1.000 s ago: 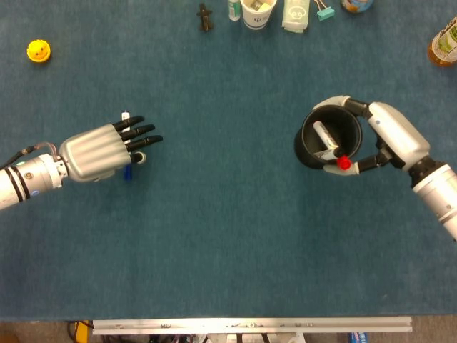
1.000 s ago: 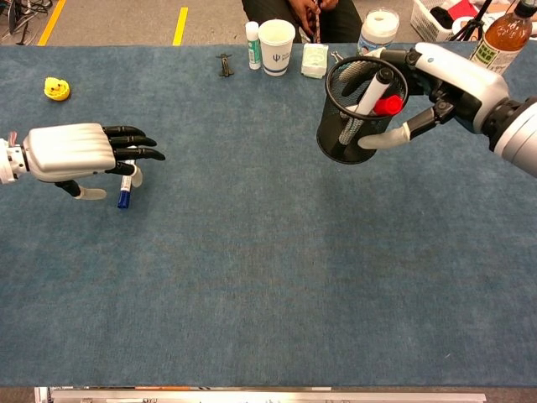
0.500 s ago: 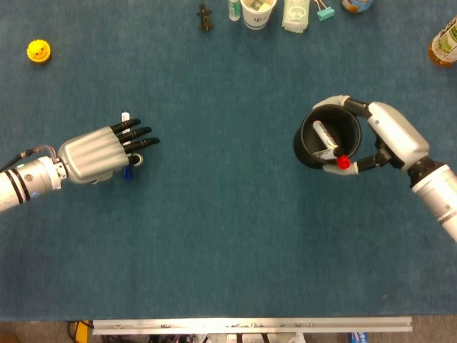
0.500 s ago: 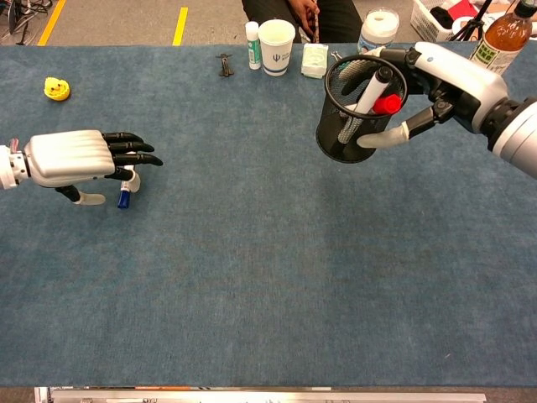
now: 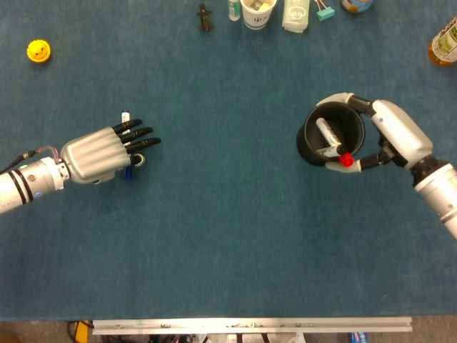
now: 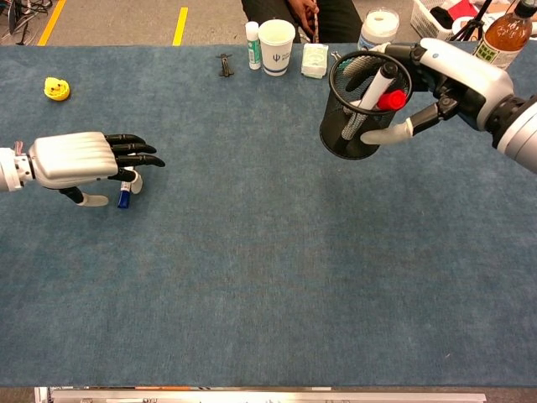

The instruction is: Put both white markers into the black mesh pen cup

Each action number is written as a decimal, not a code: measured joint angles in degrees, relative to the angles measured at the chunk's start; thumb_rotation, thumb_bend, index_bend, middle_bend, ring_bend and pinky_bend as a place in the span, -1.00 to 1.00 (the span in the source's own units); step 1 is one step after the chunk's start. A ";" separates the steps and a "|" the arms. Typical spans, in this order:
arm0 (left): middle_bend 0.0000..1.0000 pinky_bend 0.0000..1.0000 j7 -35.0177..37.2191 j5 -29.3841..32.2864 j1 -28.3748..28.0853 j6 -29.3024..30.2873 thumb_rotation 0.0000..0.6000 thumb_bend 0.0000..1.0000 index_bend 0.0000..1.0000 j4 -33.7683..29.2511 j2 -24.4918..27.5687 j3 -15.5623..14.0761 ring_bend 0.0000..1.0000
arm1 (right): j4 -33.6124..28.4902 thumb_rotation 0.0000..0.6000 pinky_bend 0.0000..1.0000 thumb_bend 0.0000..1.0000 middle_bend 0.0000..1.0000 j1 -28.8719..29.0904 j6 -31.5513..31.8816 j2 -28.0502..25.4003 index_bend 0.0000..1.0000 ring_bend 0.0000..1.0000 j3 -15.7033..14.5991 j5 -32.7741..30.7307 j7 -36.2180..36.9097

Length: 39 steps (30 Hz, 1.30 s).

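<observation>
— Two markers where?
— One blue-capped marker point(image 6: 124, 195) flat on table point(image 6: 268, 277), left of frame, under left hand point(image 6: 80, 159), fingers outstretched, unheld. Red-capped marker point(image 6: 376, 88) inside black mesh pen cup point(image 6: 357, 117).
— Cup?
— Upper right, clasped by right hand point(image 6: 445, 80).

The left hand point(image 6: 74, 161) lies over a white marker point(image 6: 124, 194), so only its blue end and a white tip past the fingers point(image 5: 139, 133) show. Whether the hand touches it cannot be told. Inside the black mesh pen cup point(image 6: 357, 126) the other white marker point(image 6: 372, 91) is in sight. The right hand point(image 6: 453, 75) wraps behind the cup, its far fingers seen through the mesh. At the top edge, a bottle point(image 5: 443, 41) and a paper cup point(image 5: 258, 12) are cut off.
</observation>
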State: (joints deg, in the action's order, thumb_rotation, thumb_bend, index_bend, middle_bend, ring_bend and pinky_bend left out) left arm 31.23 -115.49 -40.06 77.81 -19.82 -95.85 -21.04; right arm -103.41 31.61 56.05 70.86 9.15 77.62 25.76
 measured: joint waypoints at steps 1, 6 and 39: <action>-0.85 -0.83 0.17 0.14 0.03 -0.06 1.00 -0.44 -0.23 0.12 -0.13 -0.10 -1.00 | -0.03 1.00 -0.27 -0.18 -0.27 -0.03 -0.01 -0.04 -0.19 -0.34 -0.01 -0.03 0.03; -0.85 -0.83 0.48 0.52 0.18 -0.31 1.00 -0.44 -0.21 0.57 -0.46 -0.42 -1.00 | -0.02 1.00 -0.27 -0.18 -0.27 -0.13 0.07 -0.13 -0.19 -0.34 -0.02 -0.08 0.01; -0.84 -0.83 2.22 2.36 0.41 -0.94 1.00 -0.35 -0.20 1.60 -1.49 -1.41 -1.00 | 0.16 1.00 -0.27 -0.18 -0.27 -0.26 -0.06 -0.05 -0.18 -0.34 0.20 -0.57 -0.09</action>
State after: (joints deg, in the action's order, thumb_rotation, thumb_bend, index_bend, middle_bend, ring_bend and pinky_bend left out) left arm 33.45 -113.13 -39.65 76.87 -18.21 -97.34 -22.45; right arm -103.25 31.35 55.99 70.81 9.35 77.05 25.66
